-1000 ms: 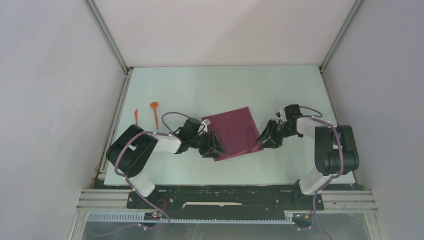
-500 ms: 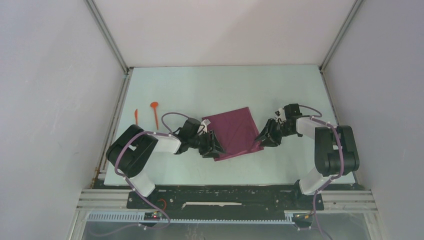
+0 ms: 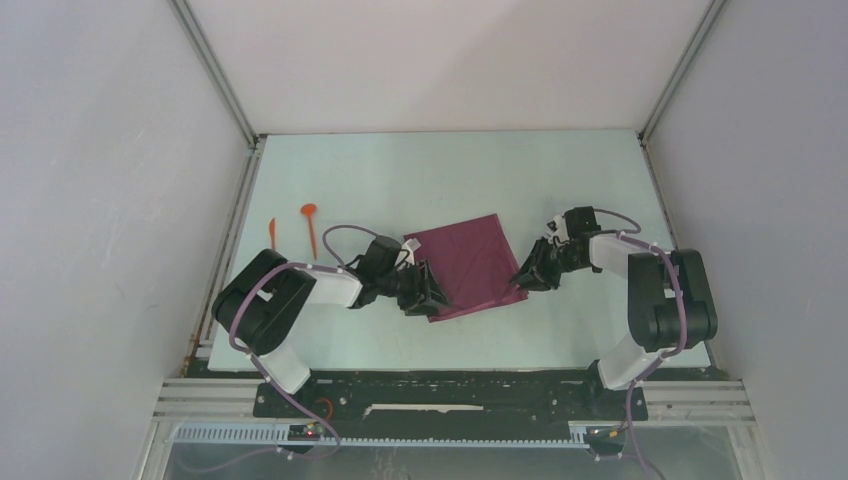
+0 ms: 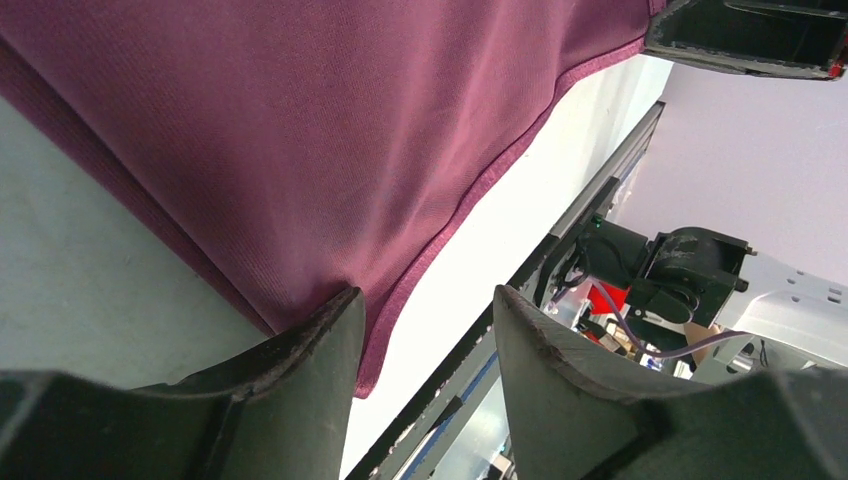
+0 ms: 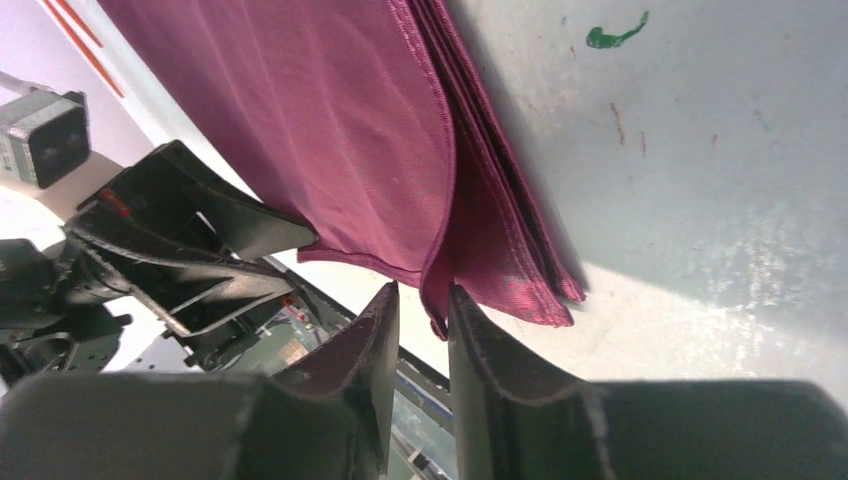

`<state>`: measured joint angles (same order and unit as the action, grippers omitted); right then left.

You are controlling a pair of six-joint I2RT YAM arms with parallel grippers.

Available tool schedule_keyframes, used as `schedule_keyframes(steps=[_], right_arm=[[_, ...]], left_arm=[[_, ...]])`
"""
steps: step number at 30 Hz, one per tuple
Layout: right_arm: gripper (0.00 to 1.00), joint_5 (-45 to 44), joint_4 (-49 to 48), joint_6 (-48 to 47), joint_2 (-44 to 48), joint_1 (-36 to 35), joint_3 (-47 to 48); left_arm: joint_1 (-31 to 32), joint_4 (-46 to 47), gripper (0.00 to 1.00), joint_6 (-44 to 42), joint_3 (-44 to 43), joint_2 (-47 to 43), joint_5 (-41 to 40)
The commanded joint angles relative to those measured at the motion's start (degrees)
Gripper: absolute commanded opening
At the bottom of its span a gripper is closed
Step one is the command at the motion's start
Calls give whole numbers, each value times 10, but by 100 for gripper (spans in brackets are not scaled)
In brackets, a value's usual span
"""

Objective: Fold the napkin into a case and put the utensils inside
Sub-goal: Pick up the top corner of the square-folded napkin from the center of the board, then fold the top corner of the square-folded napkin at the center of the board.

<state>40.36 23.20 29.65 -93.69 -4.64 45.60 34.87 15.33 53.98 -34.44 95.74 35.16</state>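
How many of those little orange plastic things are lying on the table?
2. Both lie at the left of the table, clear of the napkin: the spoon-ended piece and, left of it, a shorter thin piece. The folded napkin could hide more.

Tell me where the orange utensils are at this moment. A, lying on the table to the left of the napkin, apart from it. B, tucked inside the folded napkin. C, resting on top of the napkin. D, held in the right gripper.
A: in the top view the two orange utensils lie on the bare table, well to the left of the maroon napkin and not touching it.
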Motion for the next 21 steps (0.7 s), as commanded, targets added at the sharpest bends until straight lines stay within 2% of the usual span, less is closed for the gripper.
schedule_keyframes(steps=[1,3,4,13,15,21], right_arm=[[25,-33,25,-18,9,-10,25],[2,-51,35,-23,8,-18,31],[0,-57,42,-26,8,-22,35],[0,-75,70,-44,-5,-65,83],[0,-77,77,-48,-11,-80,98],[0,-74,79,-46,-44,-125,144]], left_arm=[[-1,7,61,-4,10,-9,3],[-1,-7,63,-11,9,-31,-2],[-1,-15,64,-15,8,-44,-3],[-1,-53,67,-21,2,-142,-3],[-1,-58,62,-21,5,-141,-11],[1,-16,35,5,41,-103,-5]])
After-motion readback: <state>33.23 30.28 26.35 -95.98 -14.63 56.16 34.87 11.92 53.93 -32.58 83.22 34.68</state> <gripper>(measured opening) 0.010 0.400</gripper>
